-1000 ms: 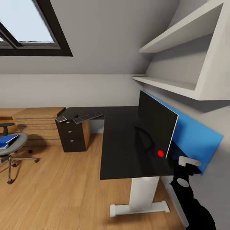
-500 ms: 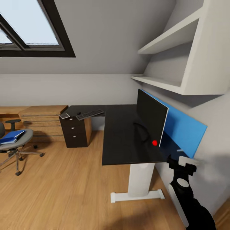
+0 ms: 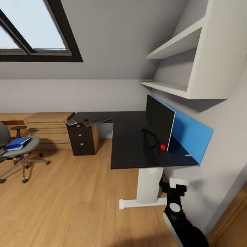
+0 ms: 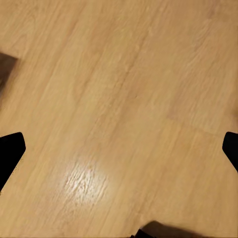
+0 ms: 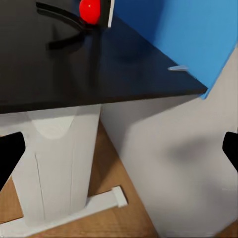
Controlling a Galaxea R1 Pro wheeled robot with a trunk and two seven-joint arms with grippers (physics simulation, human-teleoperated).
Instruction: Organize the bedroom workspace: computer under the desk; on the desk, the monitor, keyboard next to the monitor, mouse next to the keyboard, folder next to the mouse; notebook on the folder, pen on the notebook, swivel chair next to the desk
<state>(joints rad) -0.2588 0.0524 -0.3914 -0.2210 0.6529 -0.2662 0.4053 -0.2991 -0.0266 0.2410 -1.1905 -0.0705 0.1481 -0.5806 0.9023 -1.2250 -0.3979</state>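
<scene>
Lowered now, right pincer [image 5: 119,148] gapes empty below the desk [image 5: 74,69]; head view adds the folder [image 3: 17,143].

No text, label, brand, number or sign can be read in any view. The only mark is a plain red dot at the lower corner of the monitor [image 3: 159,125], right of the head view's centre; it bears no lettering. The keyboard [image 3: 97,120] keys are too small to read.

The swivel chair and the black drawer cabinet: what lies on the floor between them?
In the head view, only bare oak floor lies between the swivel chair and the black drawer cabinet. A light-wood drawer chest stands behind that stretch.
</scene>
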